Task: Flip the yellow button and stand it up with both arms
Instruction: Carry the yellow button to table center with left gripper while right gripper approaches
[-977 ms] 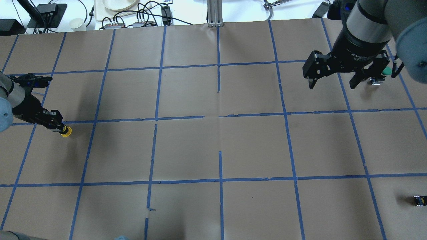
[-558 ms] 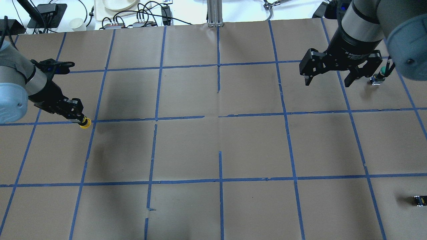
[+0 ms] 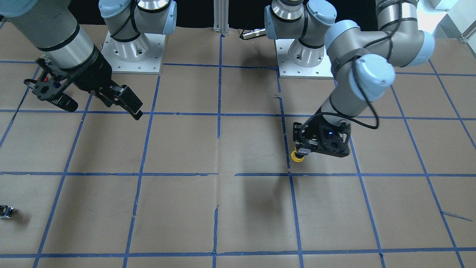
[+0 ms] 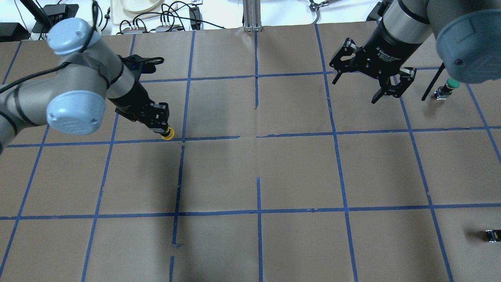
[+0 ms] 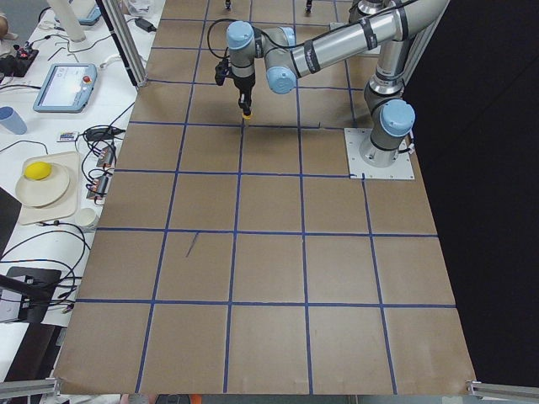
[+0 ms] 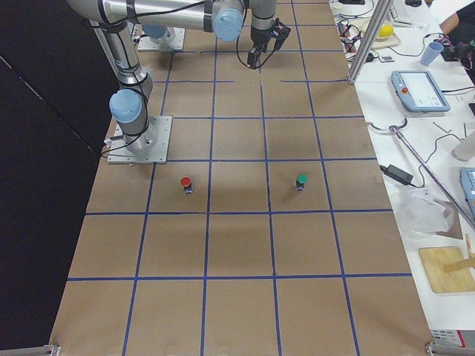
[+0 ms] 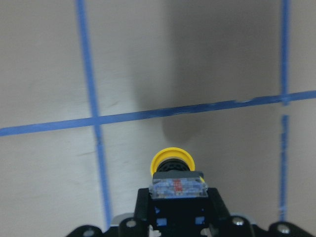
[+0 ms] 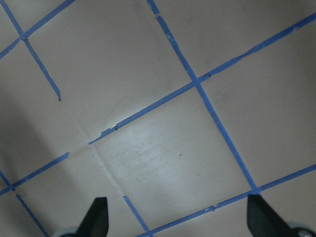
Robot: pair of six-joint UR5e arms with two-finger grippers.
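Note:
The yellow button [image 4: 168, 136] has a yellow cap on a black-and-grey body. My left gripper [image 4: 161, 129] is shut on its body and holds it cap-down, well above the paper near a blue tape crossing left of centre. It shows the same way in the front view [image 3: 296, 157] and in the left wrist view [image 7: 171, 162], with the cap pointing away from the fingers. My right gripper [image 4: 355, 92] is open and empty, hovering over the far right of the table. Its fingertips [image 8: 97, 218] show spread wide in the right wrist view.
A green-capped button [image 4: 450, 85] stands at the far right, just beyond my right arm. A red-capped button [image 6: 185, 182] stands near the right arm's base. Its black-grey body shows at the near right edge of the top view. Cables and dishes lie beyond the table's far edge.
My left arm has carried the yellow button to the right, from the table's left edge toward the centre. My right gripper has moved left, away from the green button, and turned.

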